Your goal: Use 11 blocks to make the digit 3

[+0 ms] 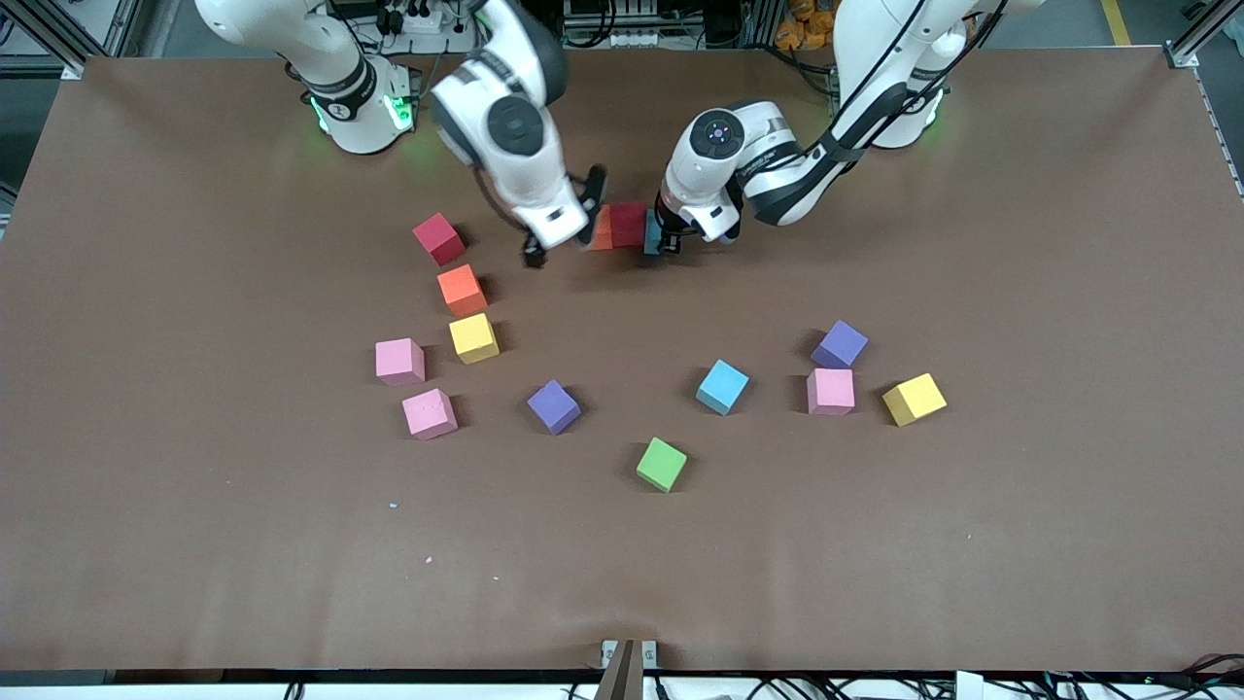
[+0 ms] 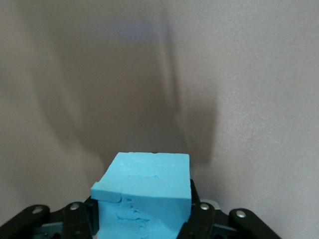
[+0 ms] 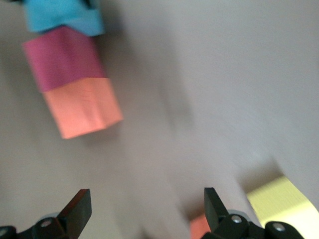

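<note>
I've got a row started near the bases: orange block [image 1: 600, 229], red block [image 1: 629, 223] touching it, and my left gripper [image 1: 664, 240] is clamped on a lt-blue block [image 2: 144, 196], set at the red one's end so the three make what I judge is the top bar of the 3. My right gripper [image 1: 561, 222] hangs over the table just beside the orange end, fingers wide apart, holding nothing. Other blocks lie loose nearer the front cam, e.g. yellow block [image 1: 473, 337], w/ the green cube [image 1: 662, 464] not needed.
</note>
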